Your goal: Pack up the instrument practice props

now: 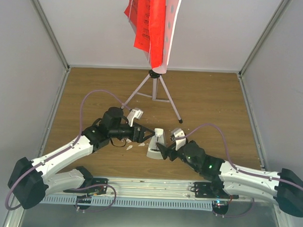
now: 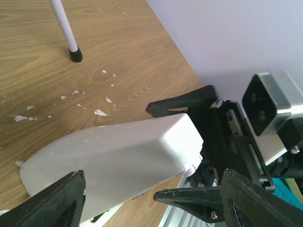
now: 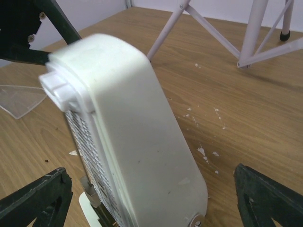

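The small white pyramid-shaped metronome (image 1: 155,142) stands mid-table, between both grippers. My left gripper (image 1: 142,134) is open, with its jaws wide on either side of the metronome's body (image 2: 123,161). My right gripper (image 1: 165,150) is open too, with its jaws wide around the metronome (image 3: 137,142); I cannot tell if they touch it. The pale perforated music-stand plate (image 1: 170,29) holds the red ribbed sheets (image 1: 147,23) at the back centre. It stands on white tripod legs (image 1: 155,88).
Small white crumbs (image 2: 99,112) lie scattered on the wooden table near the metronome and also show in the right wrist view (image 3: 201,150). A tripod foot (image 2: 75,54) stands close by. A clear flat plastic piece (image 3: 19,99) lies beside the metronome. Grey walls enclose three sides.
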Controlling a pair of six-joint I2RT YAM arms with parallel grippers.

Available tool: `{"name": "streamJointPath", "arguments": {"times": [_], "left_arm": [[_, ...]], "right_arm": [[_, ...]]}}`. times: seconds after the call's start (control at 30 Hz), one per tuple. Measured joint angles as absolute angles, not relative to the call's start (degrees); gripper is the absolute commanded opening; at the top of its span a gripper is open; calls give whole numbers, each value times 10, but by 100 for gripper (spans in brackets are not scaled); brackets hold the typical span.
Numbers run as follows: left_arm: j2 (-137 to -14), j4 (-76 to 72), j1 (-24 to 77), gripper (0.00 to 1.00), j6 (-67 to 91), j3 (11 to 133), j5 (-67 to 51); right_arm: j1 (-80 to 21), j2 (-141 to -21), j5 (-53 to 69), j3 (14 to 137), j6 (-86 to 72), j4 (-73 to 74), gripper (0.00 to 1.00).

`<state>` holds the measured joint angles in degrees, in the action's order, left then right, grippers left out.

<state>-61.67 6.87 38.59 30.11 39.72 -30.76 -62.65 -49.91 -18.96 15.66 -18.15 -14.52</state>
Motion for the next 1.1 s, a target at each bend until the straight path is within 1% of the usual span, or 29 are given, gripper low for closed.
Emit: {"name": "streamJointPath", "arguments": {"times": [0.03, 0.17, 0.3, 0.4, 0.5, 0.6, 0.7, 0.77, 0.9, 1.1], "left_arm": [[-614, 69, 386, 83, 301, 396, -306], [-594, 85, 386, 93, 294, 394, -277], [-556, 119, 384, 96, 280, 393, -218], [-518, 127, 360, 96, 281, 373, -188], [-495, 133, 295, 96, 300, 336, -180], [-481, 158, 217, 95, 331, 296, -174], [-455, 205, 172, 95, 364, 278, -146], [-433, 233, 158, 95, 383, 278, -119], [-388, 285, 143, 89, 436, 278, -65], [-362, 385, 137, 87, 536, 269, 20]], "right_arm": [[-626, -494, -189, 157, -182, -142, 99], [-626, -463, -183, 173, -178, -107, 99], [-625, -443, -181, 224, -183, -40, 100], [-623, -434, -195, 265, -194, 14, 100], [-606, -431, -213, 293, -204, 58, 100], [-568, -431, -222, 310, -211, 91, 100], [-519, -429, -214, 318, -215, 108, 99], [-490, -423, -202, 319, -216, 114, 100], [-443, -412, -178, 319, -222, 123, 100], [-367, -413, -172, 333, -265, 177, 100]]}}
